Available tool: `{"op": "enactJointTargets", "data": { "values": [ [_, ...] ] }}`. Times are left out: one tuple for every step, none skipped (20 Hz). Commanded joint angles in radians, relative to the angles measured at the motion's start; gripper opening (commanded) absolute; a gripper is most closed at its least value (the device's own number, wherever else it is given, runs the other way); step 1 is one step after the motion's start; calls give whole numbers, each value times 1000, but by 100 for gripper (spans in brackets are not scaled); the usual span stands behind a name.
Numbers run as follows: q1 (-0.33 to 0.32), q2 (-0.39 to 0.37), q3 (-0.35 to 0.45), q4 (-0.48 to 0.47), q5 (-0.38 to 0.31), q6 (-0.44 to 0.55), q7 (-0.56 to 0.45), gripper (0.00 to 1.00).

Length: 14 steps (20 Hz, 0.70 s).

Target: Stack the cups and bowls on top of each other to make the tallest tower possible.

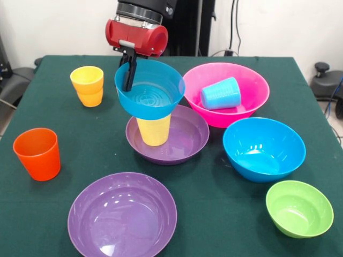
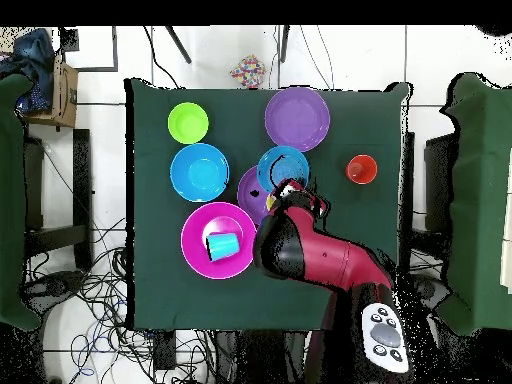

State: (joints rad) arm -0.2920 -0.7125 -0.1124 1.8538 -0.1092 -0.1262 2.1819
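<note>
My gripper (image 1: 127, 84) hangs over the left rim of the small blue bowl (image 1: 153, 91), one finger (image 1: 129, 72) inside it, shut on the rim. The bowl is in the air near the pale yellow cup (image 1: 154, 131), which stands upright in a purple bowl (image 1: 187, 140). One amber-yellow cup stands at the back left. The orange cup (image 1: 37, 153) stands at the left. The light blue cup (image 1: 221, 93) lies on its side in the pink bowl (image 1: 252, 80). In the overhead view the small blue bowl (image 2: 283, 168) shows just beyond my arm.
The big blue bowl (image 1: 263, 149) stands to the right of the stack, the small green bowl (image 1: 299, 208) at the front right, and the second purple bowl (image 1: 122, 215) at the front centre. The table's green cloth (image 1: 225, 214) runs to the edges.
</note>
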Motion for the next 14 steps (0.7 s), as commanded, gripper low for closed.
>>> {"op": "enactJointTargets", "data": {
  "values": [
    [-4,17,98,49,29,-9,175,0],
    [-10,16,105,53,27,-11,177,0],
    [-14,15,110,56,29,-10,180,0],
    [-17,13,116,60,30,-9,182,0],
    [-21,11,121,64,30,-10,185,0],
    [-26,9,127,68,30,-9,187,0],
    [-30,7,133,71,30,-9,189,0],
    [-36,5,140,74,30,-7,188,0],
    [-36,4,141,75,33,-4,188,0],
    [-36,3,142,75,35,0,188,0],
    [-36,2,143,76,38,3,188,0],
    [-39,0,147,77,39,5,187,0],
    [-40,0,149,79,40,4,187,0],
    [-41,-1,150,81,42,3,187,0]
  ]
}}
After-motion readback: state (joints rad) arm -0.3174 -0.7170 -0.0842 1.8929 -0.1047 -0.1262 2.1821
